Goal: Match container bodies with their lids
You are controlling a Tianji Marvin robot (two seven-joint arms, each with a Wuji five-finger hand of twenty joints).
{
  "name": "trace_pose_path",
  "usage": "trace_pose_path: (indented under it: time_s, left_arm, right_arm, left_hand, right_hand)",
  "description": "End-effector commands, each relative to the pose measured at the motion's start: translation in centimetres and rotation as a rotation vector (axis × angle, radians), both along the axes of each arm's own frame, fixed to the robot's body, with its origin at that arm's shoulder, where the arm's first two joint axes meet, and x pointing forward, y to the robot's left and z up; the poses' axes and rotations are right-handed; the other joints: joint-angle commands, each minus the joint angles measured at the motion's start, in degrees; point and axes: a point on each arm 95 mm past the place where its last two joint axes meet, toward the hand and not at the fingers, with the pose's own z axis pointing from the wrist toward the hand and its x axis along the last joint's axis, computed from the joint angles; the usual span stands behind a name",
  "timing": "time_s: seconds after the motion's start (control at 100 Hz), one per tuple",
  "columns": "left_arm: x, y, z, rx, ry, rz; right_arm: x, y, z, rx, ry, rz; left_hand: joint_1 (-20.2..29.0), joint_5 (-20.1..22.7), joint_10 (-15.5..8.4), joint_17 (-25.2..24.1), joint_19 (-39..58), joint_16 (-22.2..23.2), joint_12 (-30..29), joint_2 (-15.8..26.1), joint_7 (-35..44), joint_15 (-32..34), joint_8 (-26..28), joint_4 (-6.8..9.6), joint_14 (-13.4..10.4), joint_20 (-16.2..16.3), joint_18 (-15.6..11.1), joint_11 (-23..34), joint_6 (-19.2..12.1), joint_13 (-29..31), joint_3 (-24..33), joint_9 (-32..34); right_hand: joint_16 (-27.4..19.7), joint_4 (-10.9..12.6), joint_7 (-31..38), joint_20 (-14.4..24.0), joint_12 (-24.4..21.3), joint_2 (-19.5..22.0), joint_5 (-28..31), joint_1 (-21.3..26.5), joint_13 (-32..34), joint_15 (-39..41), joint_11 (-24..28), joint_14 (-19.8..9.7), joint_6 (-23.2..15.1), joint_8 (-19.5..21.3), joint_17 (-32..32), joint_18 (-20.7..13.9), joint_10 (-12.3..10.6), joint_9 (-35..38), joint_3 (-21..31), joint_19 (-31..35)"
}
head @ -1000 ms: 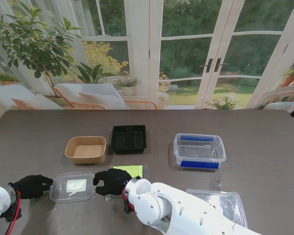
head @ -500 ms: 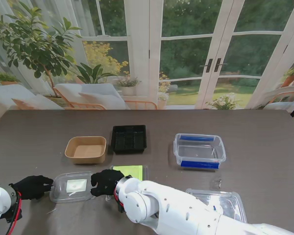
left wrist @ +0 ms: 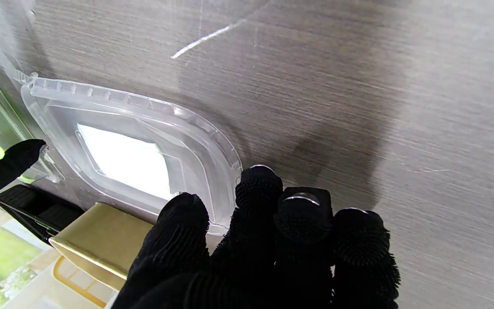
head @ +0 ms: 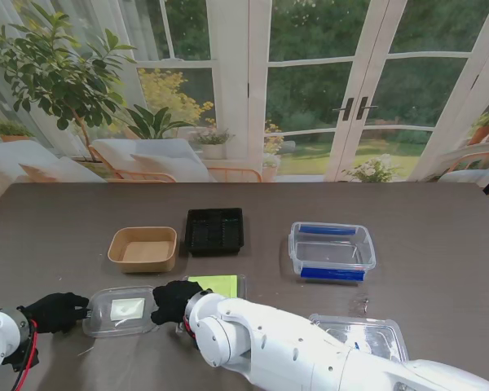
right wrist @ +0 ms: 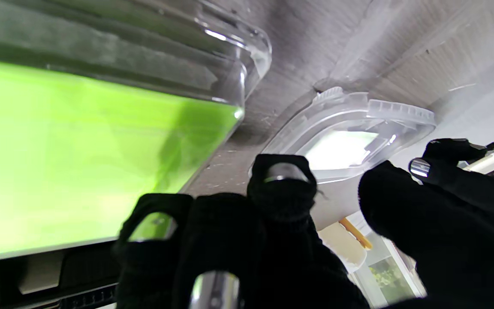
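Observation:
A clear plastic lid (head: 122,309) with a white label lies flat on the table near me, on the left. My left hand (head: 57,311) is at its left edge, where thumb and fingertips (left wrist: 259,185) close on the lid's rim (left wrist: 225,171). My right hand (head: 175,301) is at the lid's right edge. Its fingers (right wrist: 282,178) touch the rim (right wrist: 358,111) while the thumb stands apart. A green-tinted lid (head: 218,284) lies just right of that hand. Farther from me stand a brown paper container (head: 143,248), a black tray (head: 215,230) and a clear container with blue clips (head: 332,251).
Another clear lid (head: 375,336) lies near me on the right, partly behind my white right arm (head: 293,354). The table's far edge meets windows and glass doors. Dark wood shows between the containers and me.
My right hand has slid left until it touches the clear lid's right edge. The left hand and the lid have barely moved.

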Motion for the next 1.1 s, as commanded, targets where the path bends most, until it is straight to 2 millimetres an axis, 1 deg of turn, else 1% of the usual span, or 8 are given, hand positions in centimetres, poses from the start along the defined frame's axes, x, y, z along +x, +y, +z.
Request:
trace_pose_path:
  time_s: [0.0,0.09,0.34,0.73,0.94,1.02,1.09]
  left_arm:
    - [-0.82,-0.33,-1.10,-0.011,0.054,-0.007]
    - [-0.88,-0.40,-1.06,-0.011,0.060,-0.007]
    - [-0.97,-0.51,-1.06,-0.011,0.068,-0.008]
    - [-0.94,-0.76,-1.35,-0.017,0.081,-0.016]
    - [-0.93,-1.05,-1.65,-0.028,0.087,-0.018]
    - [-0.92,-1.16,-1.74,-0.032,0.086,-0.018]
    - [-0.90,-1.24,-1.81,-0.035,0.086,-0.018]
  right_arm:
    - [-0.06,0.53,-0.07,-0.026,0.009,0.006]
    - [0.09,0.66,-0.21,-0.045,0.005,0.003]
    - [0.30,0.56,-0.51,-0.056,0.020,-0.001]
    - [-0.18,0.35,-0.25,-0.068,0.032,-0.002]
    - [-0.33,0.55,-0.26,-0.071,0.038,0.003]
    - [-0.39,0.75,-0.29,-0.074,0.041,0.003]
    - [-0.48,0.94,-0.30,-0.076,0.047,0.002]
  left_hand:
    - [3.0,0.2,0.8,-0.5,2.2,-0.4,-0.3,3.1,1.7,-0.2,0.8,1.44,-0.3,0.0,0.6,0.2,-3.9,0.5,-0.5,0.2]
    - [3.4,0.0,0.8,-0.7,2.1,-0.4,-0.3,3.0,1.6,-0.3,0.8,1.35,-0.2,-0.1,0.6,0.2,-3.9,0.5,-0.6,0.1]
    - [3.5,-0.1,0.8,-0.8,2.0,-0.3,-0.3,3.1,1.6,-0.4,0.8,1.25,-0.2,0.0,0.6,0.2,-3.8,0.4,-0.8,0.0]
    - [3.5,-0.1,0.9,-0.7,2.1,-0.1,-0.2,3.2,1.6,-0.3,0.8,1.24,-0.3,0.0,0.5,0.3,-3.8,0.4,-0.9,0.0]
    - [3.5,0.0,0.8,-0.8,2.1,-0.1,-0.1,3.2,1.6,-0.3,0.8,1.24,-0.4,0.1,0.5,0.4,-3.8,0.4,-0.9,0.0]
    - [3.5,0.0,0.9,-0.7,2.1,-0.1,-0.1,3.2,1.6,-0.3,0.8,1.23,-0.4,0.1,0.5,0.4,-3.8,0.4,-0.9,0.0]
    - [3.6,0.0,1.1,-0.7,2.1,-0.1,-0.1,3.2,1.6,-0.3,0.8,1.24,-0.3,0.1,0.5,0.4,-3.7,0.4,-0.9,0.0]
  right_hand:
    - [0.6,1.5,1.3,1.5,-0.4,1.7,-3.0,-1.9,0.5,4.2,3.8,-8.6,1.4,0.9,24.0,-2.8,2.0,5.6,-0.9,13.0]
    - [0.6,1.4,1.8,1.4,-0.5,1.9,-3.7,-2.0,0.5,4.2,3.9,-8.8,2.0,1.1,24.0,-2.9,1.9,5.6,-1.2,13.0]
    - [0.5,1.3,2.6,1.2,-0.5,2.0,-4.2,-2.1,0.5,4.2,3.9,-8.7,2.0,1.3,24.0,-2.9,1.9,5.6,-1.6,13.0]
    - [0.4,1.3,2.7,0.8,-0.7,2.3,-5.2,-2.4,0.5,4.1,3.8,-8.9,2.3,1.2,24.0,-3.1,1.8,5.6,-2.4,13.0]
    - [0.3,1.4,2.9,0.7,-0.7,2.4,-5.9,-2.5,0.5,4.1,3.8,-8.9,2.5,1.2,24.0,-3.1,1.8,5.6,-2.7,13.0]
    - [0.3,1.4,2.7,0.7,-0.8,2.5,-7.3,-2.5,0.5,4.1,3.6,-8.8,3.1,1.1,23.9,-3.1,1.8,5.5,-2.9,13.0]
    - [0.1,1.5,3.6,0.1,-1.0,2.9,-10.6,-2.7,0.6,4.0,3.0,-9.2,4.8,1.4,23.9,-3.3,1.7,5.5,-3.4,13.0]
